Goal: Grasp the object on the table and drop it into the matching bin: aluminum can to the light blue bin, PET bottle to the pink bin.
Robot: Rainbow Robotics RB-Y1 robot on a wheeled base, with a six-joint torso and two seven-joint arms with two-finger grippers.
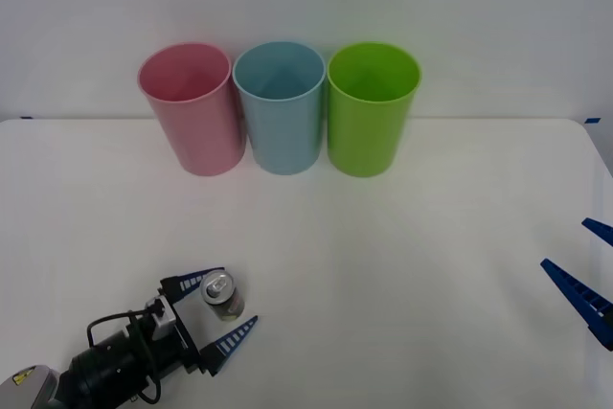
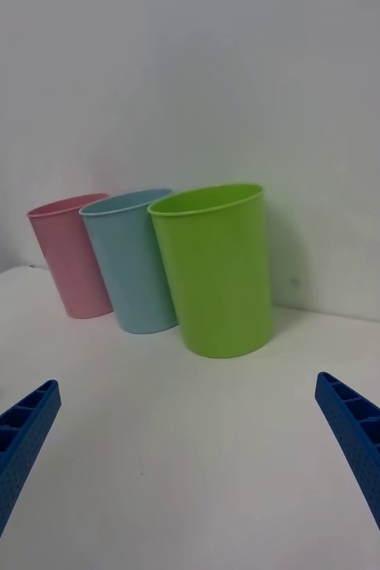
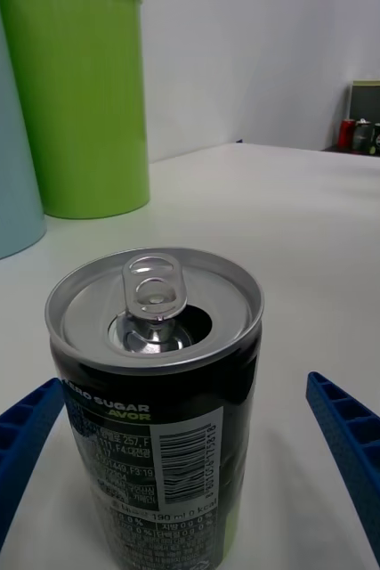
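While the aluminum can (image 1: 221, 295) stands upright on the table (image 1: 402, 265), it is bracketed by the spread fingers of the left gripper (image 1: 218, 311), untouched on either side. Beyond that gripper, the pink bin (image 1: 192, 107), light blue bin (image 1: 281, 105) and lime green bin (image 1: 371, 107) are lined up. The right gripper (image 1: 586, 270) is parked spread wide, well apart.

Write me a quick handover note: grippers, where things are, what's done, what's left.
Left gripper: open, fingers either side of the can, not closed on it.
Right gripper: open, idle at the table's right edge.
Can: upright on the table, near left.
Pink bin, light blue bin, green bin: in a row at the back.
Done: approach.
Left: close, lift, drop into the light blue bin.
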